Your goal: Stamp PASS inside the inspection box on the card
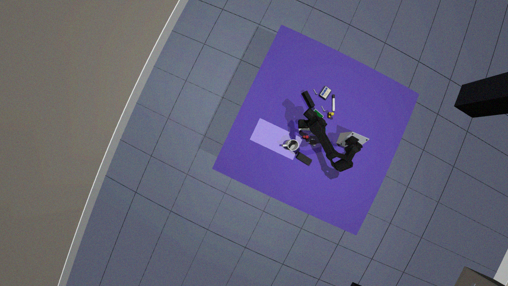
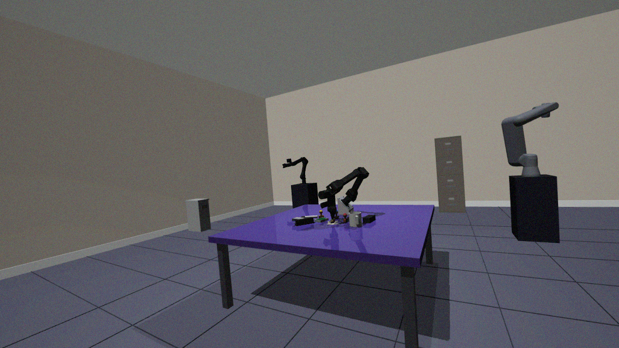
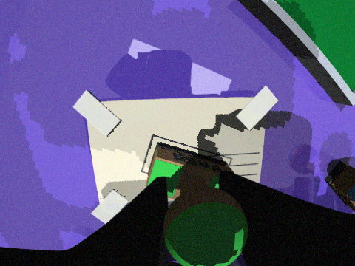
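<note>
My gripper (image 3: 192, 183) (image 2: 332, 219) is shut on the green-knobbed stamp (image 3: 205, 233), which is upright. The stamp's base is over the inspection box (image 3: 148, 154) on the card (image 3: 177, 116) (image 2: 329, 223). The box's outline shows past the base at its upper and left sides. The base is on or just above the card; I cannot tell which. The stamp's underside and any print beneath are hidden. Pale tape strips hold the card's corners. The green ink pad (image 3: 333, 35) (image 1: 318, 113) (image 2: 321, 219) lies at the upper right in the wrist view.
A red-knobbed stamp (image 1: 305, 136) (image 2: 345, 215) and a mug (image 1: 292, 145) (image 2: 355, 219) stand near the card. A yellow-knobbed stamp (image 1: 331, 114) stands beyond the pad. Black blocks (image 1: 308, 99) (image 1: 304, 158), a white marker (image 1: 333, 103) and a small box (image 1: 325, 92) lie around.
</note>
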`<action>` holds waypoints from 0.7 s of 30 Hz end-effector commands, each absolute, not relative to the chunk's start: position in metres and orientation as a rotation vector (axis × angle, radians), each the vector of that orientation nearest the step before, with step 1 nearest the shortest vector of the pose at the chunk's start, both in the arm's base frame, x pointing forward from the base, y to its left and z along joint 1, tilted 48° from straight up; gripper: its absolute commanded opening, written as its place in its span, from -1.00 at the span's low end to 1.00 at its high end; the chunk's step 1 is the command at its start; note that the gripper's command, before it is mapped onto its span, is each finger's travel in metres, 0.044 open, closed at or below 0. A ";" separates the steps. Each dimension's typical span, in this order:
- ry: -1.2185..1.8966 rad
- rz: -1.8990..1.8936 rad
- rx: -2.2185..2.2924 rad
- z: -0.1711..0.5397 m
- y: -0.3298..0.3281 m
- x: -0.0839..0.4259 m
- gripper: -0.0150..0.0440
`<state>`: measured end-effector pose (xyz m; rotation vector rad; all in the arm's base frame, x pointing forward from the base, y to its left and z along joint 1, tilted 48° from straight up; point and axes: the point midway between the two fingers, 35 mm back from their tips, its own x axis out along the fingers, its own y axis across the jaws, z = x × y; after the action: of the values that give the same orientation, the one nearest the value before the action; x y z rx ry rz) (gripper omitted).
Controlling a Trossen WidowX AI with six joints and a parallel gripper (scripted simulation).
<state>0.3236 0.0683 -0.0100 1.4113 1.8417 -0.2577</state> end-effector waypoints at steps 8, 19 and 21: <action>1.844 -0.259 1.418 -0.012 0.071 0.323 -0.49; 1.844 -0.259 1.418 -0.013 0.072 0.323 -0.49; 1.844 -0.259 1.418 -0.013 0.072 0.323 -0.49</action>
<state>0.3231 0.0711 -0.0125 1.4121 1.8414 -0.2575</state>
